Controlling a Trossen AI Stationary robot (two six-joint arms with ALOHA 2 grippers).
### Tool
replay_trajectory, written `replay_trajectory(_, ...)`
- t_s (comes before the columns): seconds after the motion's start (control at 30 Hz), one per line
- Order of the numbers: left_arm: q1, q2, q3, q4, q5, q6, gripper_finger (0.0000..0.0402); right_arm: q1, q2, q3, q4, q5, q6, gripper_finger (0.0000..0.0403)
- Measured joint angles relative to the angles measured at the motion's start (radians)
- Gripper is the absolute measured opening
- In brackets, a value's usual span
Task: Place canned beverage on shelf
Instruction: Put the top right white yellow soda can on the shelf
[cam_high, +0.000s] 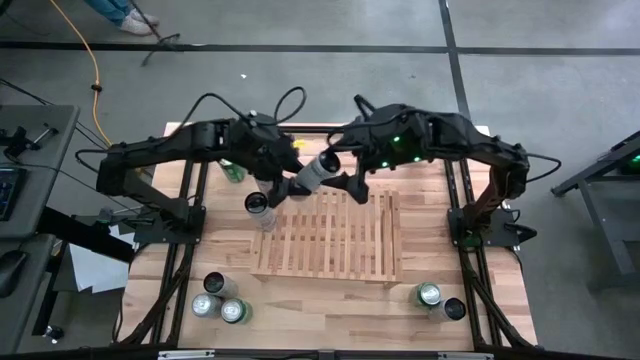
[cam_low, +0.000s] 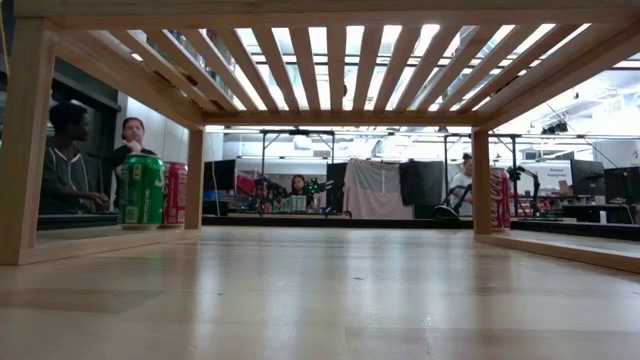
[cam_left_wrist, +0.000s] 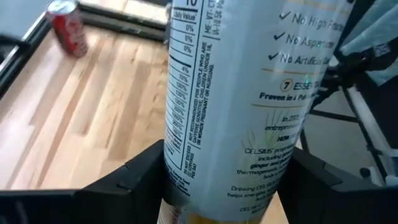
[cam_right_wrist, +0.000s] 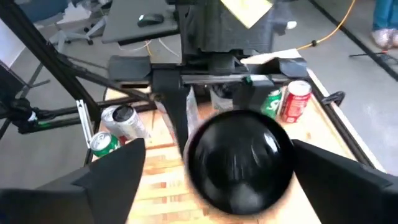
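A tall white can (cam_high: 314, 171) with printed text is held in the air over the far edge of the slatted light-wood shelf (cam_high: 330, 240), lying tilted. My left gripper (cam_high: 283, 188) is shut on it; the can fills the left wrist view (cam_left_wrist: 236, 106). My right gripper (cam_high: 345, 170) is open. Its fingers stand on either side of the can's dark round end (cam_right_wrist: 239, 158), which faces the right wrist camera. I cannot tell whether they touch it. In the low view the shelf's slats (cam_low: 330, 60) show from underneath. My left gripper pinches the white can's side wall (cam_left_wrist: 180, 155) between its two fingers, which lie across the can. It comes from the table's left side. The can is lifted clear of the shelf and the table, tilted, with its free end (cam_high: 330, 160) toward my right gripper.
A silver can (cam_high: 260, 208) stands on top of the shelf at its left edge. A green can (cam_high: 232, 170) and a red can (cam_right_wrist: 295, 99) stand at the far left. Three cans (cam_high: 215, 300) stand near left, two (cam_high: 440, 300) near right. People sit beyond the table.
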Motion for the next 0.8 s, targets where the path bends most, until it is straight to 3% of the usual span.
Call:
replay_trajectory(0.13,0.048,-0.050,0.000,-0.062,0.154,0.009,0.0228,-0.017,-0.026,0.001,0.008,-0.013,-0.021,0.0385)
replay_trajectory(0.27,0.093,-0.074,0.000,-0.077,0.506,0.027,0.0228,-0.024,-0.030,0.001,0.046,-0.114,-0.089,0.0383)
replay_trajectory(0.37,0.102,-0.067,0.001,-0.077,0.674,0.009,0.0228,-0.019,-0.020,0.000,0.094,-0.203,-0.151,0.0384)
replay_trajectory(0.43,0.102,-0.053,0.001,-0.076,0.714,0.002,0.0228,-0.011,-0.011,0.000,0.094,-0.230,-0.185,0.0384)
replay_trajectory(0.8,0.082,0.017,0.000,-0.041,0.731,-0.007,0.0228,-0.007,0.023,-0.001,0.128,-0.240,-0.271,0.0385)
